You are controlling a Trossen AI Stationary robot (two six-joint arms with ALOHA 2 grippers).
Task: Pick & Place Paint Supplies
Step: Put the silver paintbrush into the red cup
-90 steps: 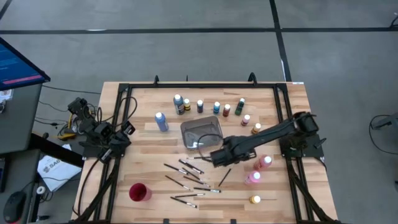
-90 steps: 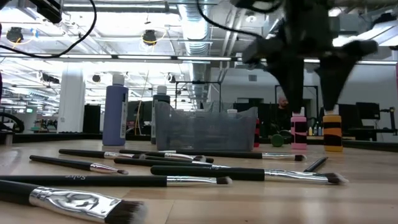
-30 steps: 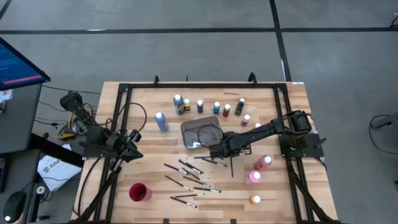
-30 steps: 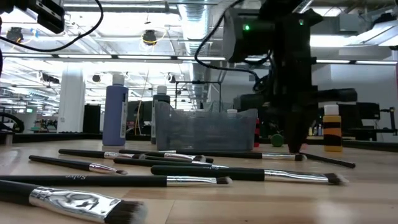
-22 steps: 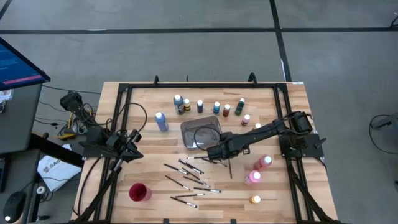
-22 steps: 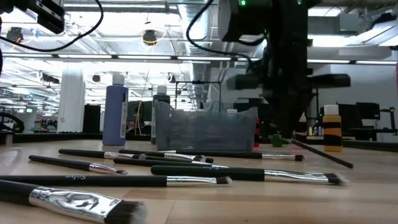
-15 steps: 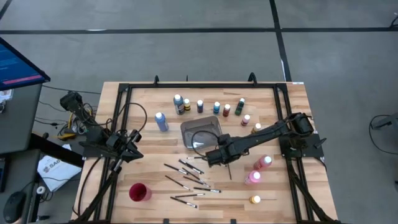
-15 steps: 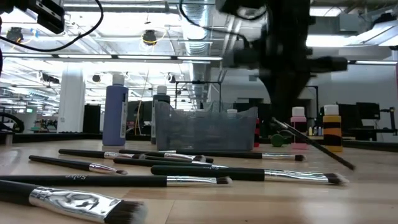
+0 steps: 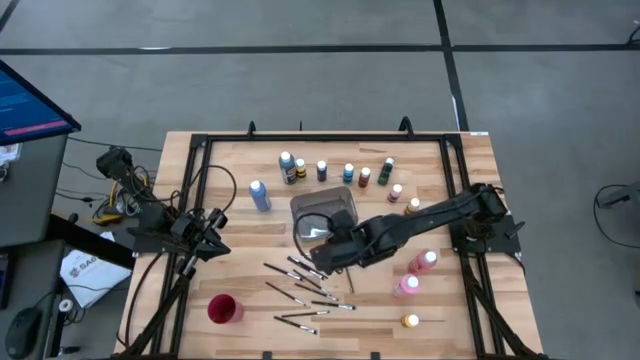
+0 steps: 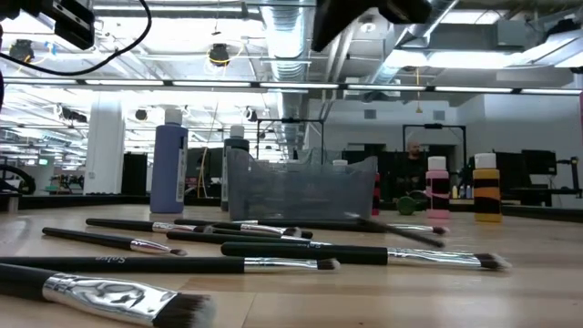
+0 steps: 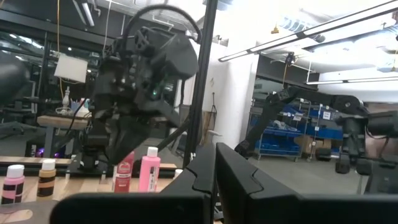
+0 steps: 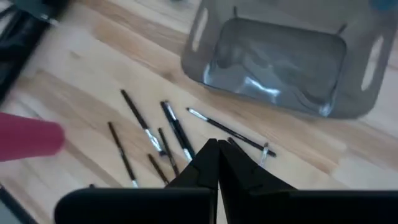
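Wooden table (image 9: pixel 230 275) with a black frame along its edges. On it: a grey tray (image 9: pixel 322 208) near the centre; a row of small paint bottles (image 9: pixel 348 172) behind it; a taller blue bottle (image 9: pixel 260 195) beside it; scattered paintbrushes (image 9: pixel 300 290) in front; a red cup (image 9: pixel 223 308); pink bottles (image 9: pixel 407 285) on the right.

In the low view the right arm (image 10: pixel 364 18) is cut off at the top edge. A blurred paintbrush (image 10: pixel 401 234) lies mid-right. The red cup (image 12: pixel 28 137) is cropped at the left edge.
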